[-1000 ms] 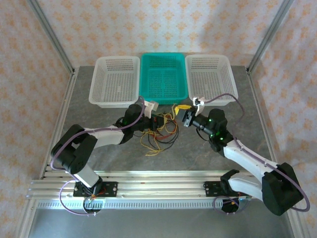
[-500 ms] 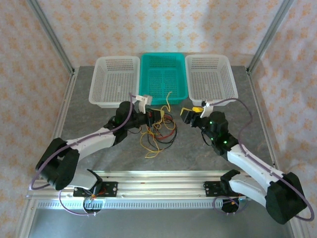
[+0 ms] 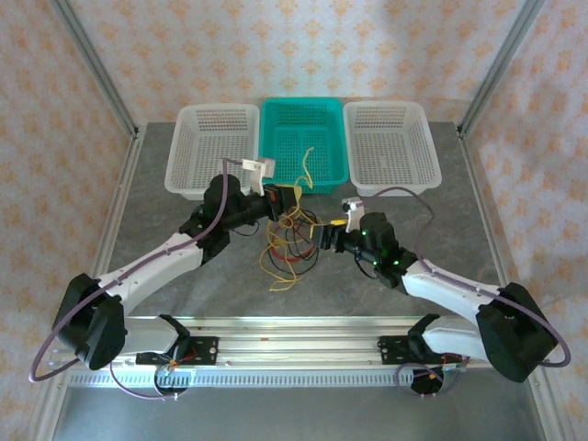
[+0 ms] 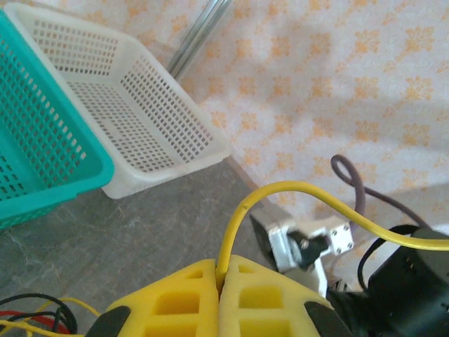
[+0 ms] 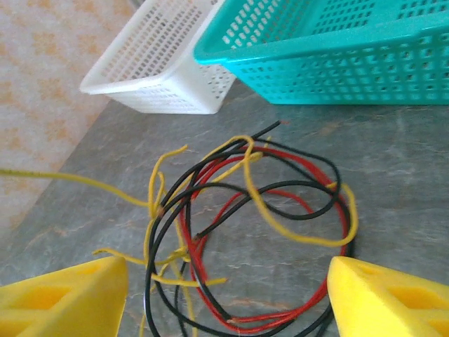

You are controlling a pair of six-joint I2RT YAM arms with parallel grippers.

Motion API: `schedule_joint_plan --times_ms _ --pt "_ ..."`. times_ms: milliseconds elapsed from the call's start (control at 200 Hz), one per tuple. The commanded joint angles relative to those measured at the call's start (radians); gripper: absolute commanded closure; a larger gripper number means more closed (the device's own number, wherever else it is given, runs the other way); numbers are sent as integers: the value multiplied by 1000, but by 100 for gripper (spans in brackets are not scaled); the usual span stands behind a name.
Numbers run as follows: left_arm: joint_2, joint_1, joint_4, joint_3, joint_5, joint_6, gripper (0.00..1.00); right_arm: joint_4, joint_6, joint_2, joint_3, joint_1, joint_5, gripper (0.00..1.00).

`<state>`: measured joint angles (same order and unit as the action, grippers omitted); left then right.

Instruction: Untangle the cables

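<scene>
Top external view shows the cables (image 3: 292, 246) as a loose knot of thin yellow, red and black loops on the table (image 3: 459, 241), between my two arms and just in front of the teal basket (image 3: 304, 102). The knot runs longer from far to near than across, with a yellow tail trailing at its near end. My left gripper (image 3: 277, 199) is clamped tight on one yellow cable (image 3: 307, 170), pads pressed together; that strand rises from the pads, its free end pointing away over the basket. My right gripper (image 3: 328, 237) stands wide apart, gripping nothing, with the loops lying on the table between its pads (image 5: 70, 291).
</scene>
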<state>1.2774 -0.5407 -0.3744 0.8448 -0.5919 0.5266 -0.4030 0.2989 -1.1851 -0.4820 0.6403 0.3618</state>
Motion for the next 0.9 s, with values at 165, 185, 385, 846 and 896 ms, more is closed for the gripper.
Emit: schedule_joint_plan --times_ms 165,185,385,846,896 --pt "-19 7 19 36 18 22 100 -151 37 -137 -84 100 -28 4" --pt "-17 6 18 37 17 25 100 -157 37 -149 -90 108 -32 4" --pt "-19 7 2 37 3 44 100 -184 83 -251 -146 134 -119 5" --pt "-32 6 -12 39 -24 87 100 -174 161 -457 -277 137 -158 12" --pt "-34 6 -9 41 -23 87 100 -154 169 -476 -290 137 -171 13"
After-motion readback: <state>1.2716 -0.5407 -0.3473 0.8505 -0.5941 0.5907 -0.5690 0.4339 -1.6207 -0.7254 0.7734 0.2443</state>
